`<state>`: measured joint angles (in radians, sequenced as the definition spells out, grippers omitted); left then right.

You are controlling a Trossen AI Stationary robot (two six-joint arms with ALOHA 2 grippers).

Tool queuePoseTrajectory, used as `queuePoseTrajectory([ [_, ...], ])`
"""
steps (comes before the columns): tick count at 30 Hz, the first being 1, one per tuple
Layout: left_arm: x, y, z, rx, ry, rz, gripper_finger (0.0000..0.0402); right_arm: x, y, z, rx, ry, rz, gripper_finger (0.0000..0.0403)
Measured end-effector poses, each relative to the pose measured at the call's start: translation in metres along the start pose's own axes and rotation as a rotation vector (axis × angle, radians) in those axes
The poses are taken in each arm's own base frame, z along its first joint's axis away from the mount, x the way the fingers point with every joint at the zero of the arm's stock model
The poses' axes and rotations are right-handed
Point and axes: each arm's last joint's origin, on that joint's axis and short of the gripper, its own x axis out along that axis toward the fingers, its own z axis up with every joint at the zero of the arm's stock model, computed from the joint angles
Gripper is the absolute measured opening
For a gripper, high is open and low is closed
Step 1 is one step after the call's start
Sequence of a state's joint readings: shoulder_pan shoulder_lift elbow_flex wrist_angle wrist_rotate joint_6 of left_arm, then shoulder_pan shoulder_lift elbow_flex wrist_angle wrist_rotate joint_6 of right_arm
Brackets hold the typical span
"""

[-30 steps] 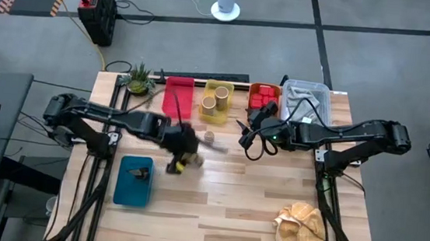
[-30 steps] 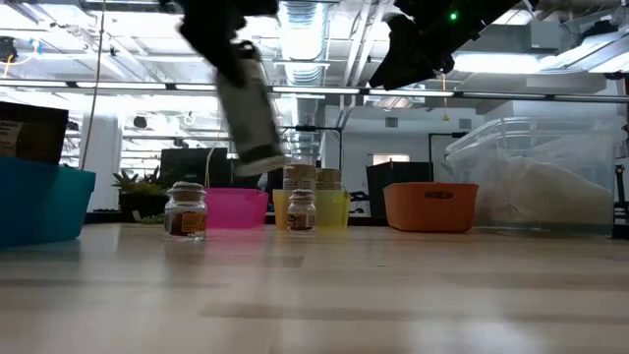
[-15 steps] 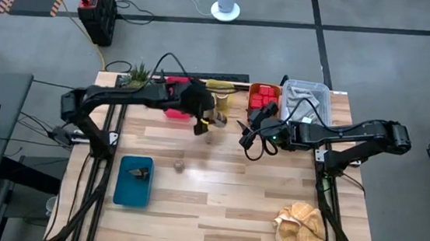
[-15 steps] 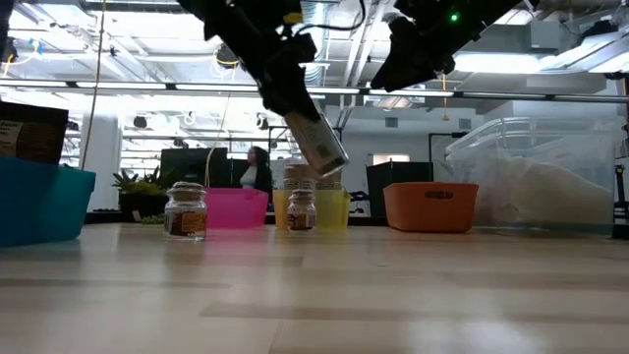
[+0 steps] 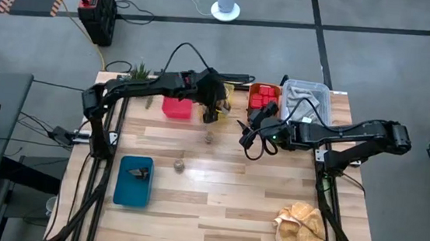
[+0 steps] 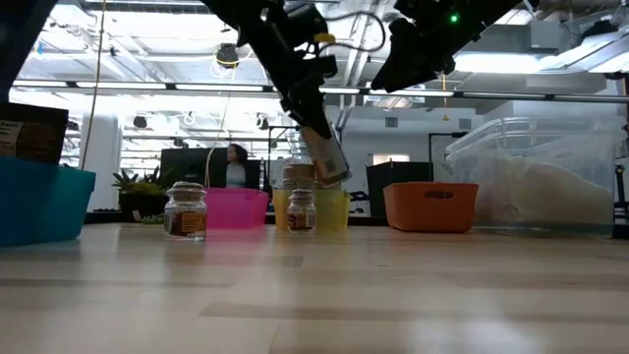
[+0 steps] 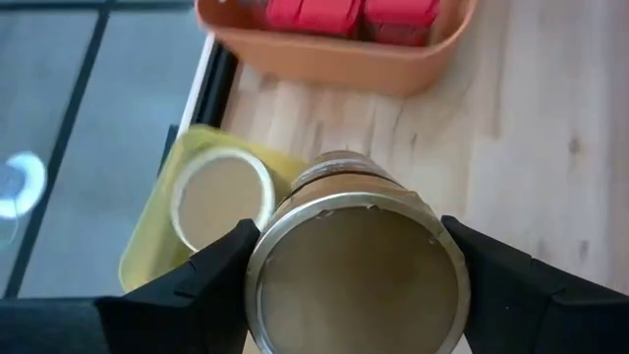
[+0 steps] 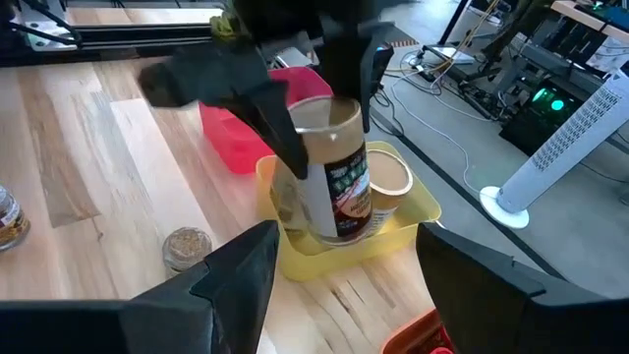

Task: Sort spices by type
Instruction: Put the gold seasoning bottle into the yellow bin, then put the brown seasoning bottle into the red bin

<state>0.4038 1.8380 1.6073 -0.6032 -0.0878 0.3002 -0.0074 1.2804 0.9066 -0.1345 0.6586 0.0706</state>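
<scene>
**Tan can hangs over yellow tray as sorting goes on**

The left gripper [image 8: 314, 128] pinches a tan flat-topped can [image 7: 356, 270] between its two fingers and holds it tilted above the yellow tray [image 8: 418, 202] at the far edge of the table. One tan can [image 7: 221, 199] stands in that tray, and a second seems to sit beneath the held one, mostly hidden by it. The right gripper [image 5: 249, 135] waits just beside, over bare wood in front of the orange tray [image 7: 339, 69] of red tins [image 7: 344, 12], its fingers spread and holding nothing.

Two small glass jars [image 5: 179, 165] are unsorted on the table: one near the table's middle, the other [image 8: 185, 246] close to the yellow tray. The pink tray [image 5: 176, 106] shows nothing inside, and the blue tray [image 5: 119, 186] holds something dark, too small to tell.

The risk lies in the lean. Let go at this angle, the can could land on the rim of a neighbour or on the tray wall and topple, perhaps knocking over the ones in the tray. The tray is narrow, so a release slightly off line could drop it outside. The nearby jar also stands where a careless low sweep of the arm might strike it.
</scene>
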Motion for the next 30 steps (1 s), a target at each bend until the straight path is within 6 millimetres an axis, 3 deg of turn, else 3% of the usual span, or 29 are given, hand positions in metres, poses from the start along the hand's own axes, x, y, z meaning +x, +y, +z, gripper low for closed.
queuePoseTrajectory([
  [6,0.002,0.01,-0.006,-0.009,0.013,0.025,0.0267,0.0,0.0,0.0,-0.001,0.0,0.0,0.0276],
  [14,0.002,0.007,-0.014,0.061,0.098,-0.007,0.0267,0.0,0.0,0.0,-0.003,0.0,0.0,0.0276],
  [22,0.001,0.0,-0.013,0.064,0.111,-0.019,0.0354,0.0,0.0,0.0,0.0,0.0,0.0,0.0276],
  [27,-0.003,-0.001,-0.01,0.096,0.121,0.004,0.0362,0.0,0.0,0.0,0.0,0.0,0.0,0.0276],
  [30,-0.01,-0.006,-0.005,0.135,0.09,-0.084,0.0356,0.0,0.0,0.0,-0.003,0.004,0.0,0.0276],
])
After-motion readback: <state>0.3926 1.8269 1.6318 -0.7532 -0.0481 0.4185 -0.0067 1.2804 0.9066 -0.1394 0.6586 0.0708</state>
